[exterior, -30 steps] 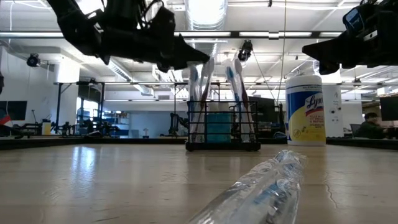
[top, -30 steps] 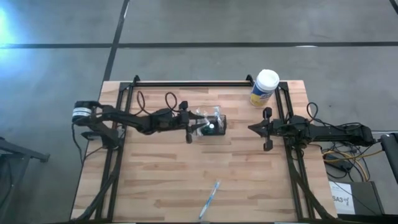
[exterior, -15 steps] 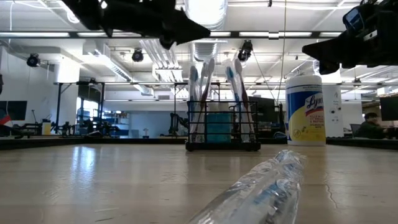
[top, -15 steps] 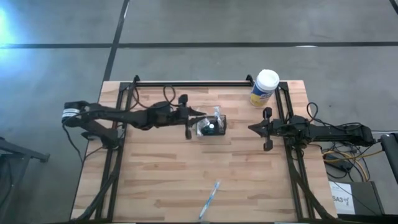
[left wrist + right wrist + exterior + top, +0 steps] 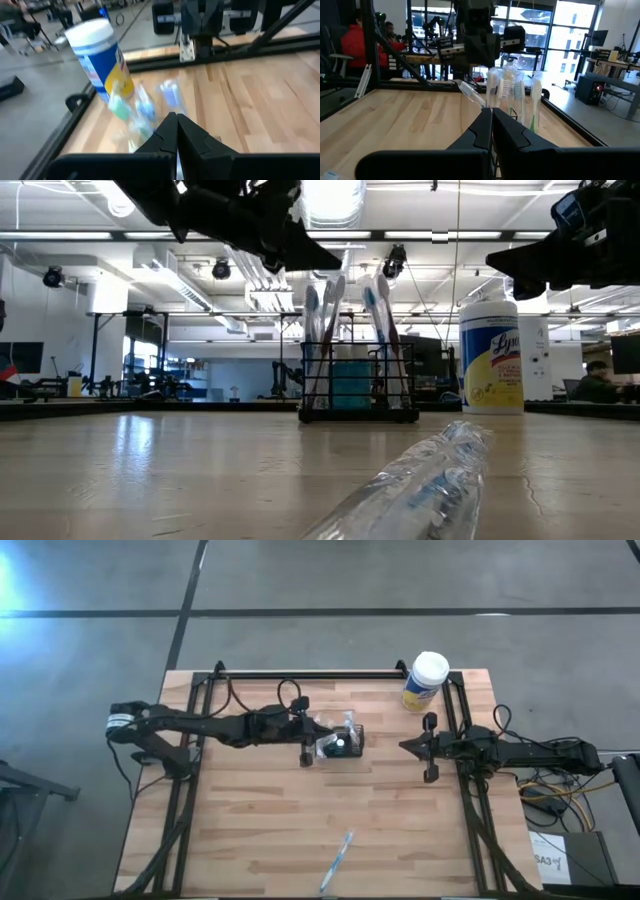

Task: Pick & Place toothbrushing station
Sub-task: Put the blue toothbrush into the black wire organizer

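The toothbrushing station, a small black wire-mesh caddy (image 5: 345, 746) (image 5: 360, 390), stands on its base at the table's middle. Several wrapped toothbrushes (image 5: 325, 310) (image 5: 512, 87) stand upright in it, and one (image 5: 470, 95) leans toward the table's left. My left gripper (image 5: 322, 736) (image 5: 335, 265) (image 5: 176, 120) is shut, just left of the caddy and level with the brush heads. My right gripper (image 5: 404, 747) (image 5: 491, 114) is shut and empty. It hovers right of the caddy, pointing at it. Another wrapped toothbrush (image 5: 337, 862) (image 5: 420, 480) lies flat near the front edge. My left gripper has its shut fingertips close to the top of the leaning toothbrush (image 5: 462, 87). I cannot tell whether they touch it.
A white-lidded yellow-and-blue round canister (image 5: 425, 680) (image 5: 490, 355) stands at the far right corner. Black frame rails (image 5: 310, 673) run along the far edge and both sides. Bare wood lies between the caddy and the front edge.
My left gripper has risen from beside the brush heads. It has then come down a little, back toward them, and has shut. The caddy and its brushes have kept their place.
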